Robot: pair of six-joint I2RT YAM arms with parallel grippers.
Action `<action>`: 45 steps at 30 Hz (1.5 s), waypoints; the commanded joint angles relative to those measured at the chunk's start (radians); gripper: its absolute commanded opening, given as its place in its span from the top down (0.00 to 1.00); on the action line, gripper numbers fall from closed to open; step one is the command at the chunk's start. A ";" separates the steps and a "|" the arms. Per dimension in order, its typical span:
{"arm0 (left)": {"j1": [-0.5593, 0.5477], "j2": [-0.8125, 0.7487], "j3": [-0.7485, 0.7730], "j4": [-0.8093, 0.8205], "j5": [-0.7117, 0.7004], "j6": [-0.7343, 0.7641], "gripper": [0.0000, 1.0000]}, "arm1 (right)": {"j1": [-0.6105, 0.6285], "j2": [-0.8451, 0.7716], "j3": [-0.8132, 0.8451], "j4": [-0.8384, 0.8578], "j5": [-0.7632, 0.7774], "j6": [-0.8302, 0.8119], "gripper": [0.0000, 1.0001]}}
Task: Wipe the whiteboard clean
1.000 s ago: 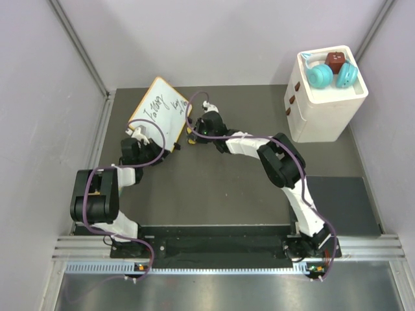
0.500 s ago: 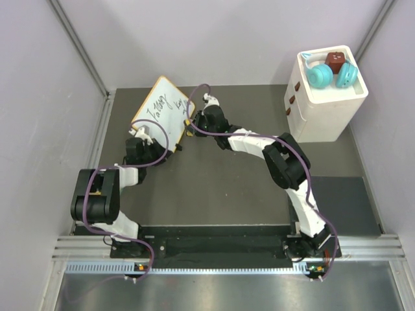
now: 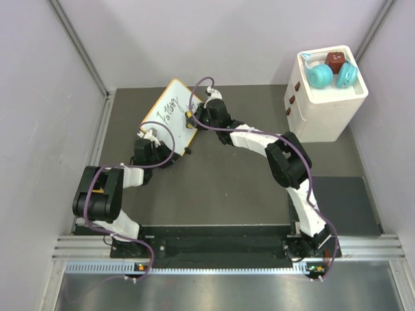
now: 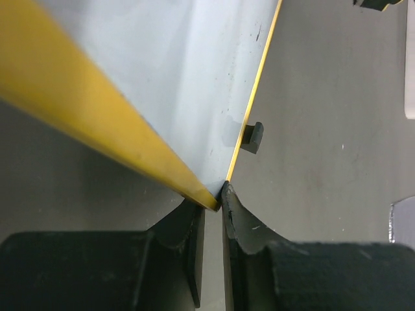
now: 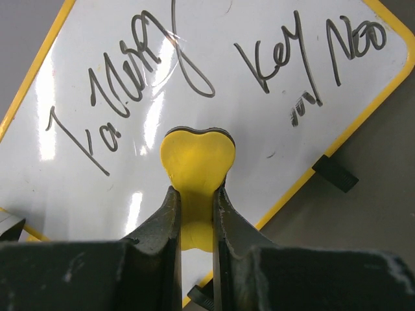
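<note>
The whiteboard (image 3: 170, 116) sits tilted near the counter's (image 3: 220, 188) far-left corner, its near corner pinched by the left end effector (image 4: 211, 202). The right end effector (image 5: 192, 194) pinches a yellow bone-shaped eraser (image 5: 197, 159) at its face. Pressing flat and sweeping across the handwriting should work best.

Whiteboard (image 5: 214, 123) white, yellow-framed (black scribbles); piece (image 5: 196, 162) yellow; fingers (image 5: 165, 223) black.

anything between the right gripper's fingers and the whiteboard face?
Yes, per the right wrist view: the yellow bone-shaped piece, pinched in the right gripper, its rounded end over the whiteboard.
</note>
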 commanded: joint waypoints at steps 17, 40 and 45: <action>-0.121 -0.020 -0.097 -0.248 0.085 -0.012 1.00 | -0.066 0.119 0.262 -0.098 0.115 -0.051 1.00; -0.202 -0.047 -0.086 -0.280 -0.003 0.020 1.00 | -0.129 0.222 0.340 -0.510 0.038 0.061 1.00; -0.212 -0.044 -0.085 -0.280 -0.007 0.025 1.00 | -0.103 0.208 0.272 -0.416 -0.019 0.041 1.00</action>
